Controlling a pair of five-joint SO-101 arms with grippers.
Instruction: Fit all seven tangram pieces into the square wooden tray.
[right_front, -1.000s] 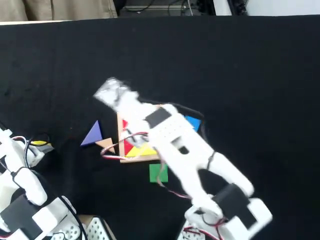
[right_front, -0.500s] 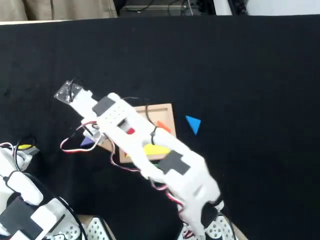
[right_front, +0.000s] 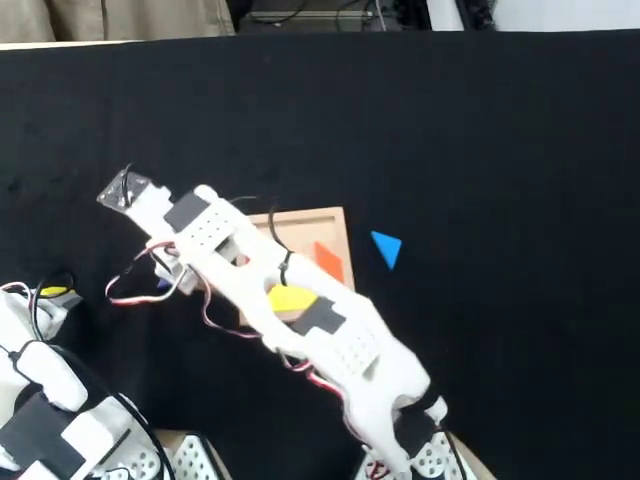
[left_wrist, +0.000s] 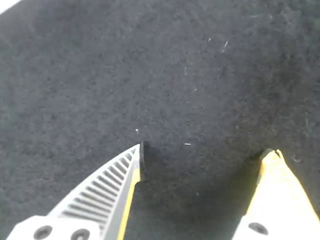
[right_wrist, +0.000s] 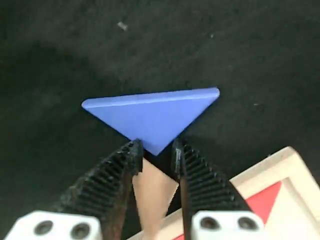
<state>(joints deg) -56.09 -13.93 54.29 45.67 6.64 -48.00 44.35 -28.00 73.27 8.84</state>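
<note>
A blue-violet triangle (right_wrist: 150, 115) lies flat on the black cloth. My right gripper (right_wrist: 155, 149) is narrowly open, its black fingertips (right_wrist: 132, 150) on either side of the triangle's near corner. A tan piece (right_wrist: 152, 192) lies between the fingers, beside the wooden tray (right_wrist: 280, 165), which holds a red piece (right_wrist: 267, 200). From above, the right arm (right_front: 260, 290) crosses the tray (right_front: 320, 215), where an orange piece (right_front: 328, 262) and a yellow piece (right_front: 288, 297) show. A light blue triangle (right_front: 387, 248) lies right of the tray. My left gripper (left_wrist: 202, 155) is open over bare cloth.
The left arm (right_front: 40, 400) sits at the table's near left corner, its yellow fingertip (right_front: 52, 293) pointing up the table. Loose red and white wires (right_front: 135, 290) hang from the right arm. Black cloth stretches free beyond the tray and to the far right.
The right arm has swung left from over the tray to the blue-violet triangle, uncovering the orange piece and hiding the green one. The left arm shifted slightly.
</note>
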